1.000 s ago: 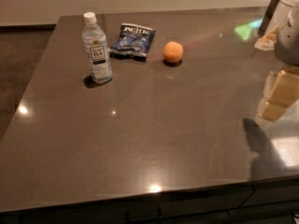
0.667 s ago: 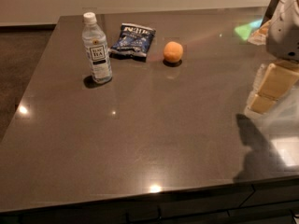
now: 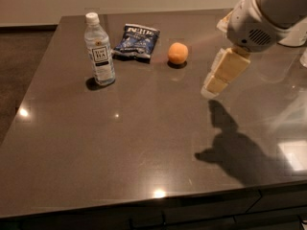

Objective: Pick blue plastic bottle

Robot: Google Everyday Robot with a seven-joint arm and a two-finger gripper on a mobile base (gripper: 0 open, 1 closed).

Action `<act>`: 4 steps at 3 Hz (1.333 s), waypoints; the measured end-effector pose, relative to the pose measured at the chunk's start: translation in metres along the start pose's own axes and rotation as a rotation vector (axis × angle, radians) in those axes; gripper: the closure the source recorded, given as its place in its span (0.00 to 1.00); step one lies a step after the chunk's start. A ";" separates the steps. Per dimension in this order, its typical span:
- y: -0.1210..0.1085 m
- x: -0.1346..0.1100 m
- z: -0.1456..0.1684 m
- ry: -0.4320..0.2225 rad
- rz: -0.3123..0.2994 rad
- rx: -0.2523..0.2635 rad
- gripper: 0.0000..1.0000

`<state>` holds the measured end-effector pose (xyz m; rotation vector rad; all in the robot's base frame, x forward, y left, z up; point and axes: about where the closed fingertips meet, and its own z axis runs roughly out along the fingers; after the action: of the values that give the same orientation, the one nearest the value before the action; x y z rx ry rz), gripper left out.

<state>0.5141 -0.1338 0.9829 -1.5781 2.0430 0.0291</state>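
The blue plastic bottle (image 3: 100, 49), clear with a white cap and a white label with dark print, stands upright at the table's far left. My gripper (image 3: 216, 84), cream-coloured under a white arm, hangs above the table at the right, well to the right of the bottle and clear of everything. It holds nothing.
A dark-blue snack bag (image 3: 137, 41) lies just right of the bottle. An orange (image 3: 177, 53) sits right of the bag, between the bottle and my gripper. The dark table (image 3: 120, 152) has its front edge near the bottom. A white object (image 3: 300, 32) stands at the far right.
My arm and gripper have moved left and further in over the table, toward the orange and the bottle. The objects on the table have not moved.
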 end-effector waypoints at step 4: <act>-0.031 -0.114 0.106 -0.261 0.238 0.034 0.00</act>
<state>0.6033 -0.0061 0.9518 -1.2317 1.9982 0.2733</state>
